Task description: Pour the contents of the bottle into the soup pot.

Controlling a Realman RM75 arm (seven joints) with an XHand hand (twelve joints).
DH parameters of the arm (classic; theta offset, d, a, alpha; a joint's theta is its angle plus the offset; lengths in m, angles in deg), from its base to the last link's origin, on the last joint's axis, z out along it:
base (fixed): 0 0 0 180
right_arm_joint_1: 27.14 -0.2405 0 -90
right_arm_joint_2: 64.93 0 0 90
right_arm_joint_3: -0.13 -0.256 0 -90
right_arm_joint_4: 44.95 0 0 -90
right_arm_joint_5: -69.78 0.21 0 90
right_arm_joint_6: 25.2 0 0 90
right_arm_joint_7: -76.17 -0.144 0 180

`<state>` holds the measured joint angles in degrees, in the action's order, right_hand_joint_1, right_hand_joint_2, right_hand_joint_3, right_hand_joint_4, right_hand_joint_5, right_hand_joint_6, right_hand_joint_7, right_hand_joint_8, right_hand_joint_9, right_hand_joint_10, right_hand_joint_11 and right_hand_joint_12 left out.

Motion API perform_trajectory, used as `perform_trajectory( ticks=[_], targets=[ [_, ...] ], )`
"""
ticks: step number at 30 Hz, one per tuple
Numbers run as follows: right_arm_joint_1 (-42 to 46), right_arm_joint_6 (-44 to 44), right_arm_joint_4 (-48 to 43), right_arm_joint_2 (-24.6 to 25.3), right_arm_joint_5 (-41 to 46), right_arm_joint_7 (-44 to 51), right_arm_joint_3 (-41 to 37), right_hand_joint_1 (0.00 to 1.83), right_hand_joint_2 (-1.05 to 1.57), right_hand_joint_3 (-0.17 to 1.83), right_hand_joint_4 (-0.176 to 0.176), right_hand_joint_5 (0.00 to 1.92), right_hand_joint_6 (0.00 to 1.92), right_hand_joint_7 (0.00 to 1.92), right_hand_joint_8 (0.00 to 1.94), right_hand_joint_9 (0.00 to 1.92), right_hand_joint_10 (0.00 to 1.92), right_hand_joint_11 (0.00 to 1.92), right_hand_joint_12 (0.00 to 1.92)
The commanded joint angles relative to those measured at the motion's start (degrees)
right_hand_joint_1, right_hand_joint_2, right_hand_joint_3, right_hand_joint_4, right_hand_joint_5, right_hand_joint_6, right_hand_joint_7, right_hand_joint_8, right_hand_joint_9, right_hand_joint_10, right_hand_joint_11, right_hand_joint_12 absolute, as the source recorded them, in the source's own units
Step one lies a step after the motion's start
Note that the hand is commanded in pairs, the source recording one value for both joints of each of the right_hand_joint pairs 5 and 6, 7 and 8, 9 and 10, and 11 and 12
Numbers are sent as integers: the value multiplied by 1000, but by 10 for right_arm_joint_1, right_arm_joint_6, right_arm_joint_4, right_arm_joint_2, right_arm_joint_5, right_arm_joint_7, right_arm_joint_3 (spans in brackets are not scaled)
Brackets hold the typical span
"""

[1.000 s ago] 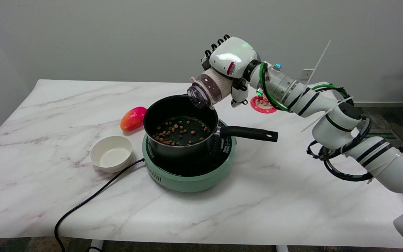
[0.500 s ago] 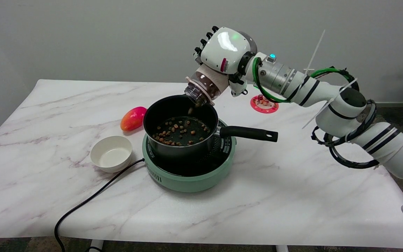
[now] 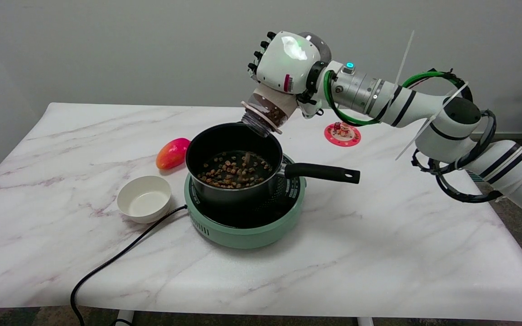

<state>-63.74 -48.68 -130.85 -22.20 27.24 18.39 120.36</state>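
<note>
Right hand (image 3: 288,61) gripping clear plastic bottle (image 3: 268,113), now tipping steeper w/ more brown bits landing in black soup pot (image 3: 234,165) — pour still under way.

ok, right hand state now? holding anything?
Right hand: gripping the clear bottle, tilted mouth-down over the black soup pot; brown pieces lie in the pot.

Right arm (image 3: 428,117): white shells, black bands; green and black cables looped outside; silver wrist, cyan light; hand (image 3: 288,61) white, black fingers, red label.
</note>
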Motion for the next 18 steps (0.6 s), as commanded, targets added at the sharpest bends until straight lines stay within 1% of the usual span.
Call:
perform_trajectory(
  ticks=[1, 7, 13, 18],
  targets=[
    [-47, 2, 18, -31, -22, -9, 53, 1466, 980, 511, 0, 1920, 1920, 1898, 1898, 1252, 1252, 1226, 1226],
    [-93, 0, 32, -34, -30, -9, 96, 1464, 978, 515, 0, 1920, 1920, 1894, 1894, 1250, 1250, 1224, 1224],
    [-113, -12, 18, -35, -32, -5, 99, 1465, 974, 524, 0, 1920, 1920, 1895, 1895, 1249, 1249, 1223, 1223],
    [-145, -12, 19, -35, -32, -8, 132, 1467, 970, 533, 0, 1920, 1920, 1897, 1897, 1248, 1248, 1222, 1222]
  ],
)
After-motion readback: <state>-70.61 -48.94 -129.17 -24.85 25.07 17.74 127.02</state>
